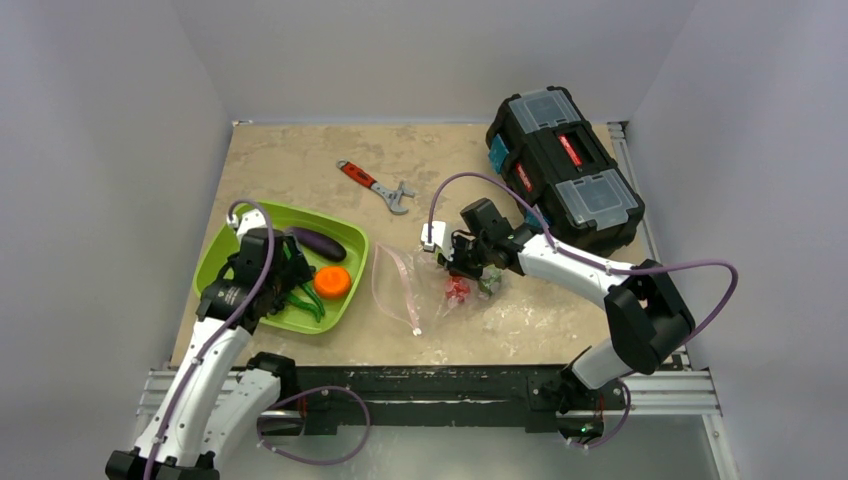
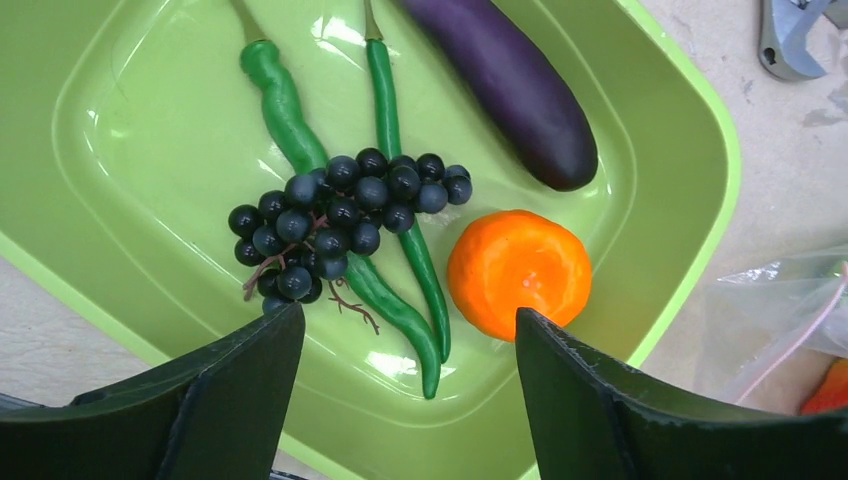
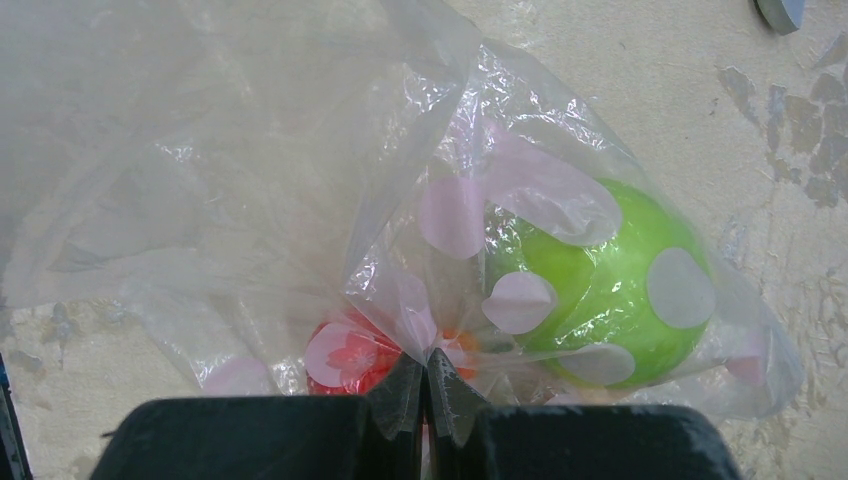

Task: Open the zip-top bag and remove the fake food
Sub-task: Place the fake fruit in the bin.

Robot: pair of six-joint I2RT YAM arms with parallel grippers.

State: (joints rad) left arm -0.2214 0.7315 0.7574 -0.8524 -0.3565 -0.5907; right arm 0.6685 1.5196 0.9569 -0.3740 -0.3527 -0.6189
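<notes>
At the near left of the table (image 1: 290,160), the left gripper (image 1: 288,278) hangs over the near part of the green tray (image 1: 225,250). Its fingers (image 2: 235,390) are spread wide and nothing is between them. Below them in the left wrist view, a bunch of dark grapes (image 2: 345,225) lies across two slim green pods (image 2: 285,115) on the tray floor. An orange fruit (image 2: 518,272) sits just right of the bunch, and a dark purple eggplant (image 2: 515,90) lies farther back toward the tray's far right corner. To the right of the tray, close beside it, the zip-top bag (image 1: 395,285) lies crumpled on the table. Its pink zip strip (image 1: 403,292) is on its left side and runs from near to far. The right gripper (image 1: 460,268) is down on the right part of the bag, with its jaws closed tight on a fold of the clear plastic. The right wrist view shows that pinch (image 3: 425,375). Inside the bag are a red piece (image 3: 350,355) by the fingertips and a bright green ball (image 3: 600,280) with pale spots just beyond it. Farther back, near the middle of the table, a red-handled wrench (image 1: 375,185) lies flat. A black toolbox (image 1: 565,165) with clear lid compartments stands at the far right corner.
</notes>
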